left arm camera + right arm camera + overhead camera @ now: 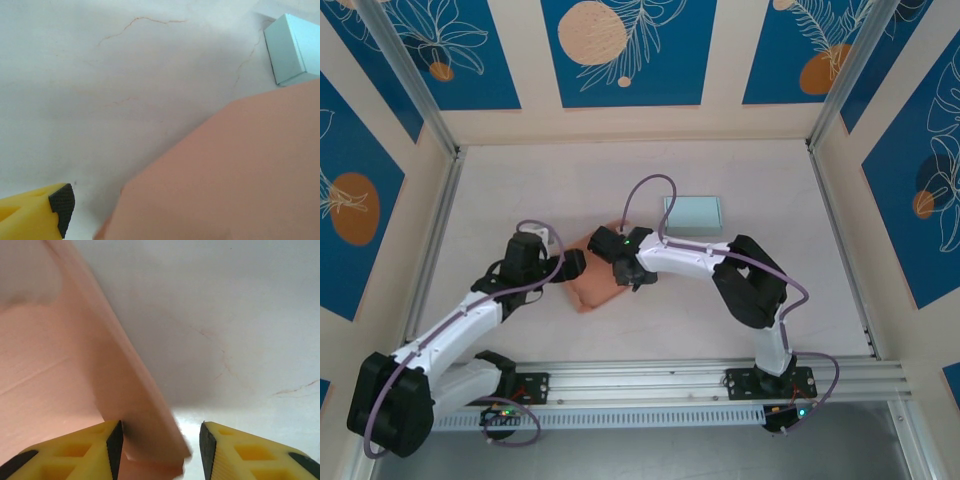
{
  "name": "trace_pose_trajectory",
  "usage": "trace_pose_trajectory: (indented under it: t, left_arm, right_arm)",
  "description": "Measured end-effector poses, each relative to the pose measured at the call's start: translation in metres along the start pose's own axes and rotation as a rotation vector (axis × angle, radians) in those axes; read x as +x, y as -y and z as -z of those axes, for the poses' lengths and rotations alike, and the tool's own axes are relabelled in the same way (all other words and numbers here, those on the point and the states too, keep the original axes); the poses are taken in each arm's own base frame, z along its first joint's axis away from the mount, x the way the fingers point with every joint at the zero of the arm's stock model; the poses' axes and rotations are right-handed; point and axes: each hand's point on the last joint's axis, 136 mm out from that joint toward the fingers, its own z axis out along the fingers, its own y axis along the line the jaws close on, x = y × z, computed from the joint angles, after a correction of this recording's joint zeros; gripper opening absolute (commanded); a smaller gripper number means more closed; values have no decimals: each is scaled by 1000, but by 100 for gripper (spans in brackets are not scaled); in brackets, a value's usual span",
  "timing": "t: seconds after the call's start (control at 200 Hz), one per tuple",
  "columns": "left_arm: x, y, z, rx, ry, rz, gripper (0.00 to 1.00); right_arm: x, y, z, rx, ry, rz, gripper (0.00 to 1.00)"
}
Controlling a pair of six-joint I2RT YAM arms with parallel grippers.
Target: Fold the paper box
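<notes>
**Both grippers open at the peach paper box, mid-table**

The right gripper (625, 275) reaches in from the right and sits over the far part of the paper box (595, 292). In its wrist view the two yellow fingers stand apart. A raised wall of the peach card runs down between them, close against the left finger's black pad (116, 442) and clear of the right one, so nothing is clamped.

The left gripper (574, 265) is at the box's left edge. Its wrist view shows one yellow finger (61, 204) far out at the lower left, its pad bare over the table, with a gap between it and the peach sheet. The jaws are spread and hold nothing.

The paper box lies partly folded on the white table (550, 180), near the middle and between the two grippers. A pale blue box (693, 211), already closed, rests just beyond it to the far right, apart from the peach card. Faint hairline cracks mark the tabletop.
</notes>
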Motion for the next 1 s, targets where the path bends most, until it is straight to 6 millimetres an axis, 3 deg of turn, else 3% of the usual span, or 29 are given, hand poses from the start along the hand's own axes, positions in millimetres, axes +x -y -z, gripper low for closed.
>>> trace_pose_trajectory:
  t: [0.36,0.53,0.725,0.85,1.0]
  left_arm:
    - [22,-12,16,-30,-47,-2,91]
    - [20,-10,23,-23,-32,-29,64]
    - [6,-2,13,27,52,-162,32]
    - [-2,12,2,103,124,-318,30]
    - [-9,33,-4,202,172,-516,27]
  right_arm:
    - [-10,-12,11,-99,24,16,48]
    - [-16,-8,19,-158,33,15,49]
    - [-26,-1,43,-293,77,23,48]
    - [-36,20,57,-384,117,1,48]
    - [-47,47,60,-460,155,-30,48]
